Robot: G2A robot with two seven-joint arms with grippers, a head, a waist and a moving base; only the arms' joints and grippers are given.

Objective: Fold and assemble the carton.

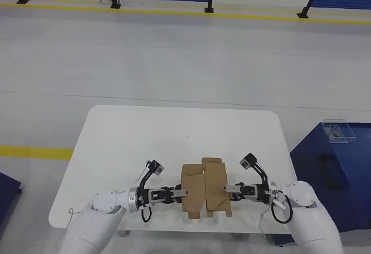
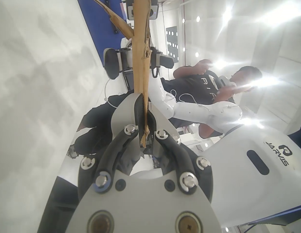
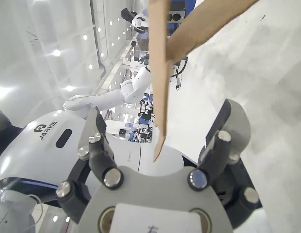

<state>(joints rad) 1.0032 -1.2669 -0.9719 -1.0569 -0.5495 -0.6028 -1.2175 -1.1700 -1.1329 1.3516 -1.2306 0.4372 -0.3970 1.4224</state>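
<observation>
At the front edge of the surface (image 1: 173, 127), the left pincer (image 2: 141, 103) is clenched on the carton (image 1: 203, 189), while the right pincer (image 3: 161, 107) stands released around its flap (image 3: 160, 73). Best to close it squarely on that flap before spreading the panels.

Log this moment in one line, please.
carton: unassembled, at table near edge | left gripper: shut on carton edge | right gripper: open around carton flap

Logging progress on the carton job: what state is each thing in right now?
carton: not assembled, mostly flat, flaps splayed, gripped at one edge.
left gripper: jaws shut on the carton's edge.
right gripper: jaws open, with a carton flap between them, not clamped.
</observation>
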